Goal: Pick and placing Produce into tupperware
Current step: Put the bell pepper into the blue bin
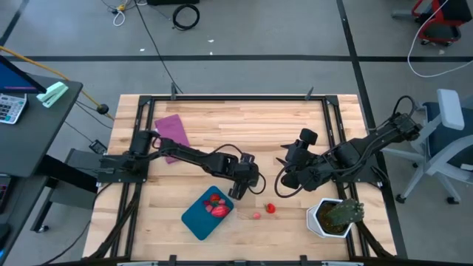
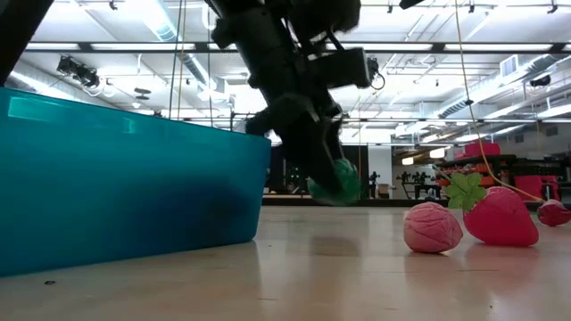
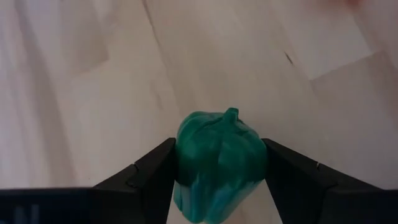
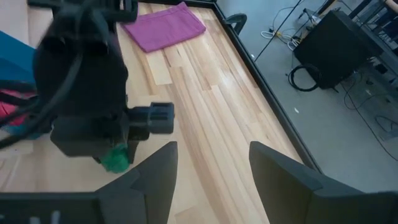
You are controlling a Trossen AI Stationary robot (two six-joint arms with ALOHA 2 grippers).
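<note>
My left gripper (image 1: 241, 190) is shut on a green toy pepper (image 3: 221, 165), just right of the teal container (image 1: 199, 218). The container rests flat on the table and holds red and pink produce (image 1: 216, 207). In the low view the pepper (image 2: 336, 184) hangs under the gripper beside the container wall (image 2: 125, 178). A red strawberry (image 1: 271, 208) and a small pink piece (image 1: 256, 216) lie on the table to the right. My right gripper (image 4: 211, 168) is open and empty, and hovers right of the left gripper (image 1: 283, 179). My left gripper pinches the green pepper by its two opposite sides (image 3: 186, 163) between its two fingers (image 3: 152, 171), and the stem (image 3: 231, 114) points away from the wrist. The fingers slant down from above. In the low view the pepper hangs just clear of the tabletop.
A white hexagonal pot with a spiky green plant (image 1: 336, 216) stands at the near right. A purple cloth (image 1: 171, 133) lies at the far left. In the low view the pink piece (image 2: 433, 227), the strawberry (image 2: 500, 217) and another red piece (image 2: 553, 212) lie right of the pepper.
</note>
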